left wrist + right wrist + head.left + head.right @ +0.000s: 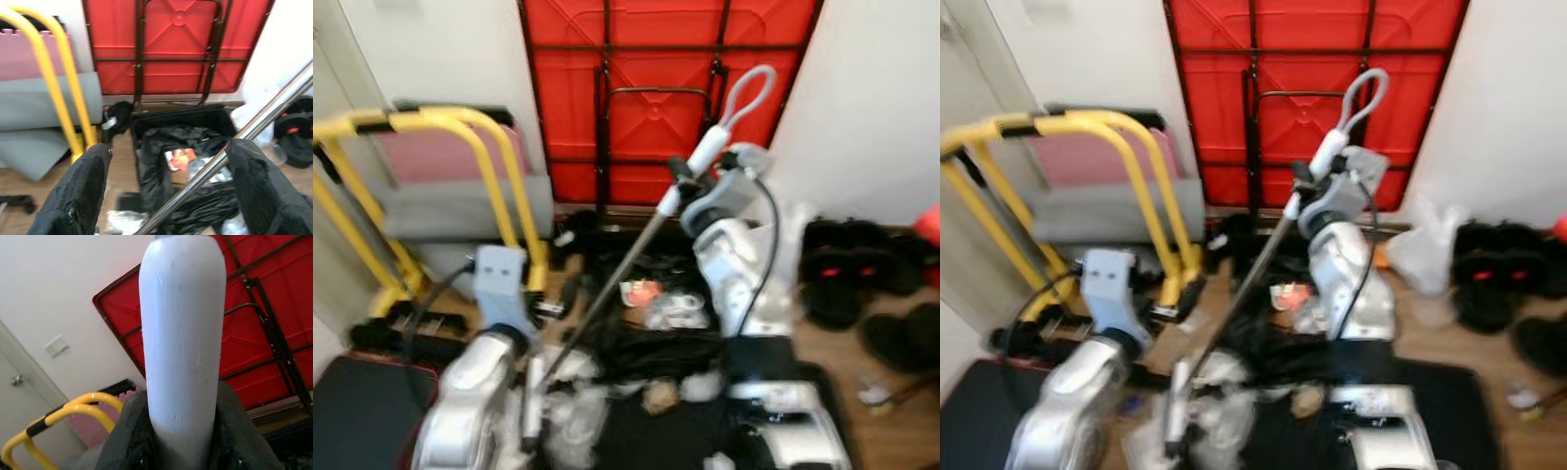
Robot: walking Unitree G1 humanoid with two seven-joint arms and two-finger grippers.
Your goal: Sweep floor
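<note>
A large red folded table (666, 98) leans on the wall across the upper centre, with a yellow tubular frame (440, 176) at the left. Across the centre runs your long broom with a metal shaft and pale looped grip (636, 255), slanting from upper right down to lower left. Your right gripper (690, 181) has its fingers clamped on the pale grip near the top. Your left gripper (166, 191), at lower left, has its fingers spread wide behind and to the left of the shaft, not squeezing. To sweep well, bring those fingers to the shaft and close them first, I'd judge, then pull in short strokes. An open black case (181, 142) on the wooden floor (842, 343) holds black bags and a small red packet (178, 156).
</note>
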